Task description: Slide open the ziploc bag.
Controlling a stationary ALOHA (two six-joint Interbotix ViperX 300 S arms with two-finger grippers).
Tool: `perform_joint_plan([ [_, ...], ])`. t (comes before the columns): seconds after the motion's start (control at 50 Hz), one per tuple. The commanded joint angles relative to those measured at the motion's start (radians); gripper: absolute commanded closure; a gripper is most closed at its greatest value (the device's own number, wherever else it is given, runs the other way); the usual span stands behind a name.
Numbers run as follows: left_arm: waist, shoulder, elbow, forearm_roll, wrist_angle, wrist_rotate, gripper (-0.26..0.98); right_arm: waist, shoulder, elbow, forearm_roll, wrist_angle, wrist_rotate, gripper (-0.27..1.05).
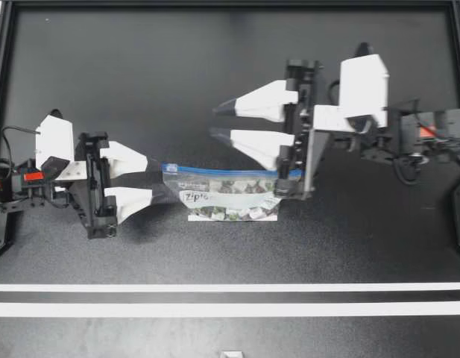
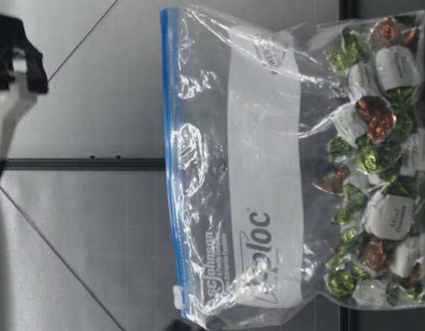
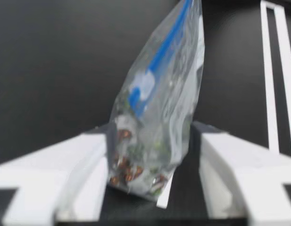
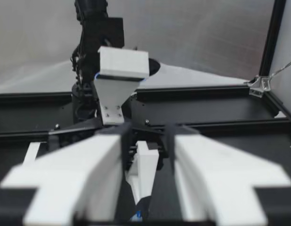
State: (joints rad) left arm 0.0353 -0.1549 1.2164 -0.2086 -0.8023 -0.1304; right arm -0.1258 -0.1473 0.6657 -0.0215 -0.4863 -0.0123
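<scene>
Starting at the left, you see my left gripper (image 1: 159,186), fingers closing on the end of the one ziploc bag (image 1: 230,195), upright on the table (image 1: 140,74), its white label band (image 2: 264,138) printed; my right gripper (image 1: 213,121) hovers near it, fingers apart, grasping nothing.

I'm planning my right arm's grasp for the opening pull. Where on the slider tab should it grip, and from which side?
I'd pinch the white slider tab across its two flat faces, coming down from above. The ziploc bag stands upright with its blue zip track on top, leaving the tab exposed there. It sits at the end my left gripper is about to grip.
</scene>
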Motion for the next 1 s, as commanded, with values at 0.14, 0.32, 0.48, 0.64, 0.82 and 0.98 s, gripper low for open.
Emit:
perform_joint_plan([
  [0.14,-0.006,-0.005,-0.023,0.006,-0.029,-0.005,0.23,-0.008,0.084,-0.091,-0.011,0.055,0.002,0.32],
  [0.32,-0.008,0.002,-0.031,0.011,-0.031,-0.005,0.28,-0.005,0.123,-0.135,-0.015,0.121,0.002,0.32],
  [0.48,-0.008,0.009,-0.035,0.017,-0.029,-0.005,0.5,-0.005,0.133,-0.146,-0.017,0.133,0.002,0.33],
  [0.64,-0.008,0.006,-0.034,0.021,-0.035,-0.003,0.71,0.0,0.143,-0.146,-0.015,0.146,0.002,0.32],
  [0.82,-0.008,0.003,-0.034,0.048,-0.034,0.008,0.86,0.029,0.192,-0.164,-0.041,0.187,0.002,0.32],
  [0.98,-0.008,0.003,-0.035,0.052,-0.029,0.018,0.87,0.055,0.242,-0.218,-0.091,0.284,0.0,0.32],
])
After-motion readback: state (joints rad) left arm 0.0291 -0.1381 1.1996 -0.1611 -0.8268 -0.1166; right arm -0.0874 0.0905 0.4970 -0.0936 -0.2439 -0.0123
